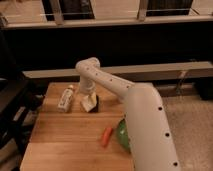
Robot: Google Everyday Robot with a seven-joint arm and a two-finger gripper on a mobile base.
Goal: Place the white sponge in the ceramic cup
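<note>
The white sponge (88, 104) is a small cream block on the wooden table (60, 135), left of centre and slightly tilted. My gripper (89, 96) hangs straight down from the arm's elbow (87, 66), right over the sponge and touching or nearly touching its top. The black bar (96, 103) lies against the sponge's right side. The ceramic cup does not show; my arm covers the table area to the right of the sponge.
A white labelled bottle (65, 98) lies left of the sponge. An orange carrot (106, 136) lies toward the front. The green bowl (121, 135) is mostly hidden behind my arm. A dark counter runs behind the table.
</note>
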